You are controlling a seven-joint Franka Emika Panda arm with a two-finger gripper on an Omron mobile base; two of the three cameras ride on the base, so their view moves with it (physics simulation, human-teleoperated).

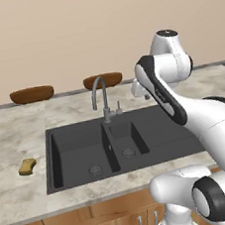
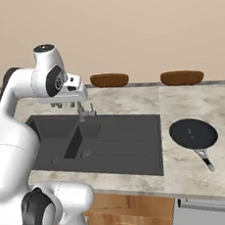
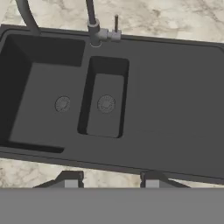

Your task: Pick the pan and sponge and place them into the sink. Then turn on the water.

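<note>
Your gripper hovers over the sink, jaws parted and holding nothing. The pan lies on the counter right of the drainboard, its handle toward the front edge; the sponge lies left of the sink. Both have open room around them

Kitchen: marble-look counter, dark double sink, gooseneck faucet, wood cabinets below, frying pan.
</note>
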